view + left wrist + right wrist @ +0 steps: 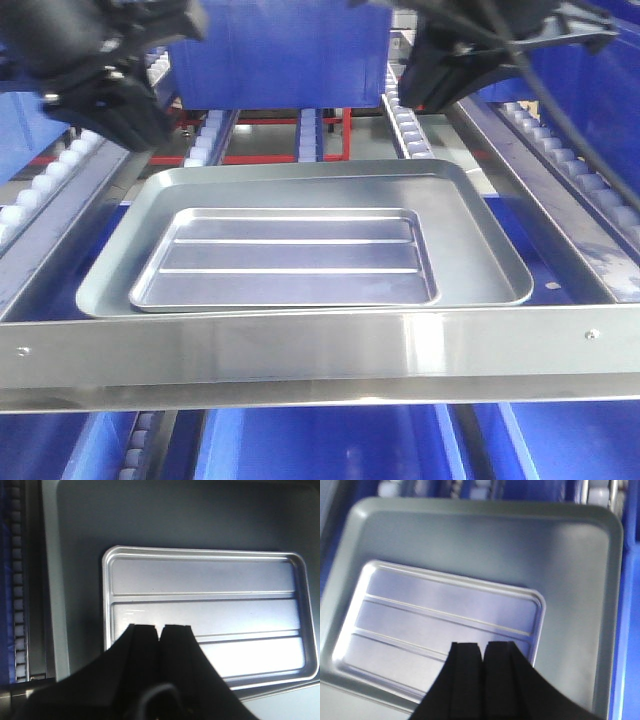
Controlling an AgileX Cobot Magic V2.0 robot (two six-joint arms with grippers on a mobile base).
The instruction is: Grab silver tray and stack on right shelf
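Note:
The silver tray [285, 258], small and shiny with two long raised ribs, lies flat inside a larger smooth-floored silver tray [470, 230] on the centre shelf, just behind its broad steel front bar [320, 350]. My left gripper [160, 627] hangs shut above the ribbed tray [210, 605], over its near left part, with nothing between the fingers. My right gripper [483, 644] is also shut and empty, above the ribbed tray [435, 620] near its right end. In the front view the left gripper [135, 125] and right gripper [420, 95] sit high at the back corners.
Roller rails [410, 130] slope away behind the trays, with another rail [585, 185] along the right side. A blue bin [280, 50] stands at the back centre. More blue bins [320, 450] sit below the front bar. The large tray's rim [570, 580] surrounds the ribbed one.

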